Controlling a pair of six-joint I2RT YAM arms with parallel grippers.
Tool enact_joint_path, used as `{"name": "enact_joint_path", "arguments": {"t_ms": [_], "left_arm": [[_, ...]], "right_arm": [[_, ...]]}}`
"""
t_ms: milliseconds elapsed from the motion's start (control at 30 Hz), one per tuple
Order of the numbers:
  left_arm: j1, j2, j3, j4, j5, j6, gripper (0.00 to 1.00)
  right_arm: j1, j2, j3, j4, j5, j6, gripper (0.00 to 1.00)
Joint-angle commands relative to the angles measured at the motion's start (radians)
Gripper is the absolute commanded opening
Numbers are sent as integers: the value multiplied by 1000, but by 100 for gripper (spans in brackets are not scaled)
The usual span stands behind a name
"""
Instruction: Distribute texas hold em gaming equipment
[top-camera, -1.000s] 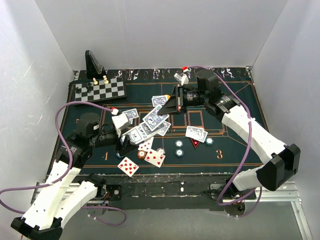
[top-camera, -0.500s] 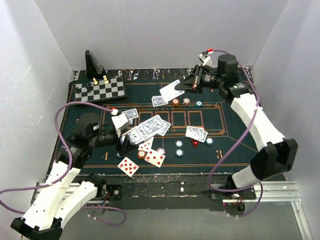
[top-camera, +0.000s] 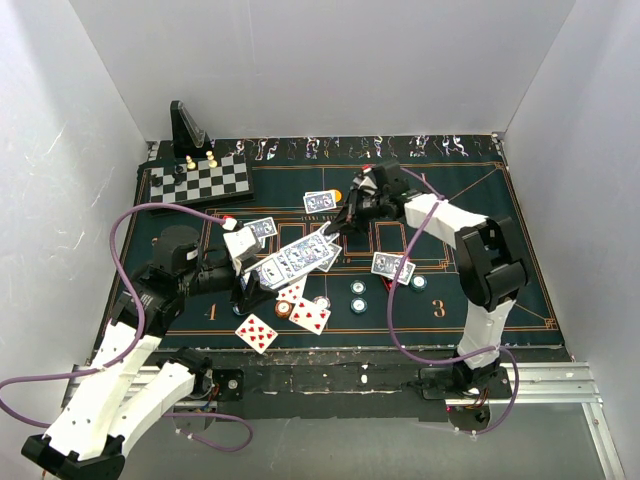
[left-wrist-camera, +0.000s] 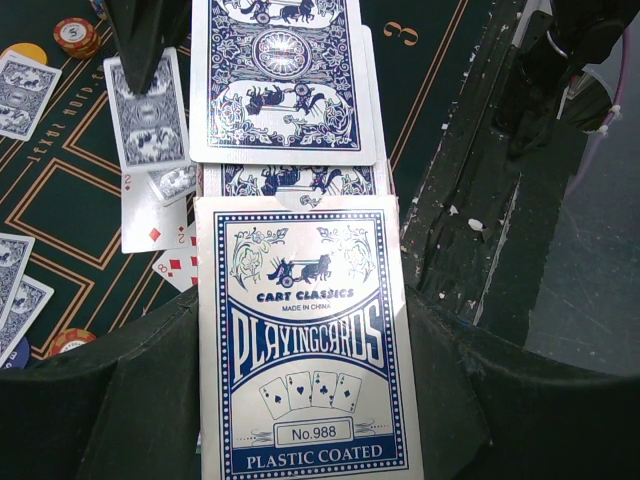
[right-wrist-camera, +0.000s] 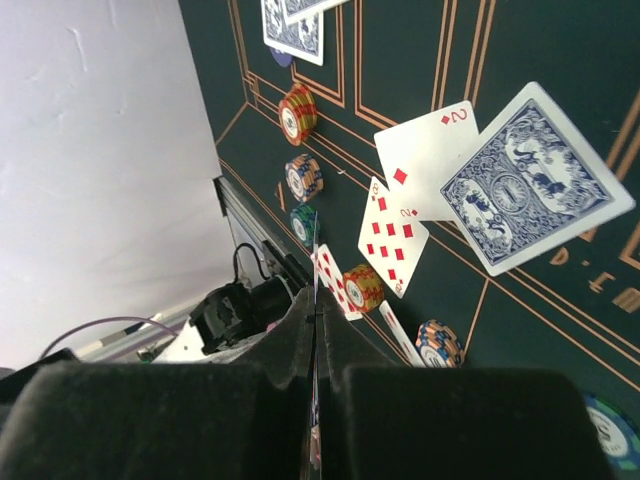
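My left gripper is shut on a blue-and-white playing-card box, with blue-backed cards sticking out of its far end over the mat. My right gripper is shut on a single card seen edge-on, low over the mat's middle, just beyond those cards. Face-up red cards lie near the front. Orange, whitish and teal chips and a red triangle marker lie nearby. More blue-backed cards lie on the mat.
The chessboard with pawns and the black angled stand are at the back left. White walls close in three sides. A two of diamonds, an eight of diamonds and chip stacks lie below my right gripper.
My right arm lifted a card from the middle to the back right, then swung back down to the mat's middle near the held deck. My left arm has not moved.
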Motion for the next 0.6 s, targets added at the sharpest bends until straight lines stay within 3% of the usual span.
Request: {"name": "enact_joint_path", "arguments": {"t_ms": [0,67,500,567], "left_arm": [[4,2,31,25,31,-11,0],[4,1,34,25,30,-12,0],[4,-6,28,23,41,-15,0],[4,-4,25,31,51,-20,0]], "right_arm": [[47,53,40,51,46,-29,1],[57,79,42,39,66,-37,2],[69,6,92,-179,232,-149,68],[69,-34,112,-225,256,-161,73]]}}
